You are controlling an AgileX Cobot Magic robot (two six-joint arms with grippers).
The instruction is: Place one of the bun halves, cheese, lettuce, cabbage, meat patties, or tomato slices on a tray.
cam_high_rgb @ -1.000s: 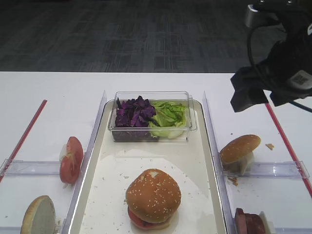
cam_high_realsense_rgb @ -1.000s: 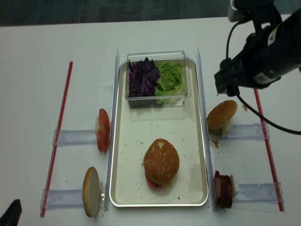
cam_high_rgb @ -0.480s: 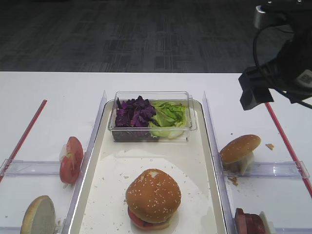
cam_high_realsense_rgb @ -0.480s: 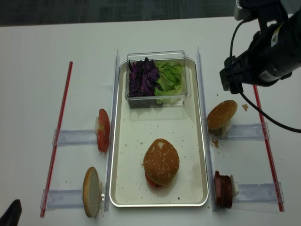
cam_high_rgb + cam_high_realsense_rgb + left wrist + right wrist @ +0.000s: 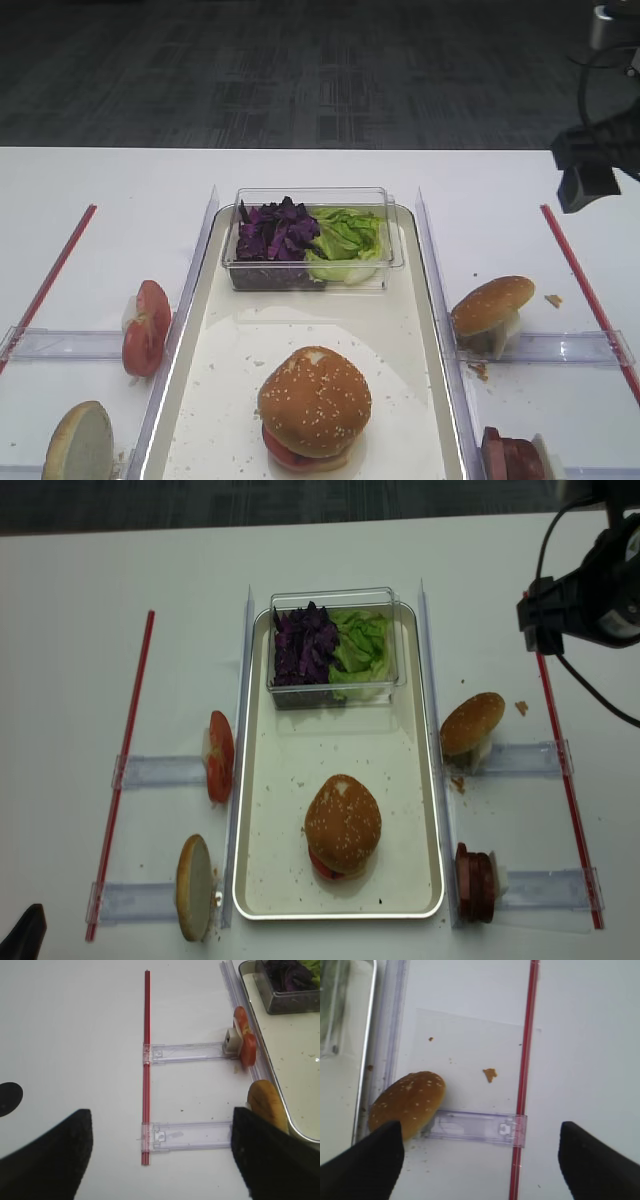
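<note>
The bun top with the pale patch [image 5: 314,400] lies on the tray [image 5: 400,325], over a red slice. A second seeded bun top [image 5: 407,1102] leans on the right rack, below and left of my open, empty right gripper [image 5: 480,1170]. Meat patties [image 5: 475,883] stand at the front right. Tomato slices [image 5: 245,1042] and a cut-face bun half [image 5: 267,1105] sit left of the tray, to the right of my open, empty left gripper [image 5: 157,1160]. Cabbage [image 5: 275,230] and lettuce [image 5: 345,235] fill the clear box. Cheese is out of view.
The clear plastic box [image 5: 390,685] stands on the tray's far end. Clear rails [image 5: 195,270] run along both long sides of the tray. Red strips [image 5: 125,760] mark the outer left and right. Crumbs [image 5: 490,1075] lie near the right rack [image 5: 475,1127].
My right arm has swung away to the right and back, from beside the tray's far right corner to beyond the right red strip. The food has not moved.
</note>
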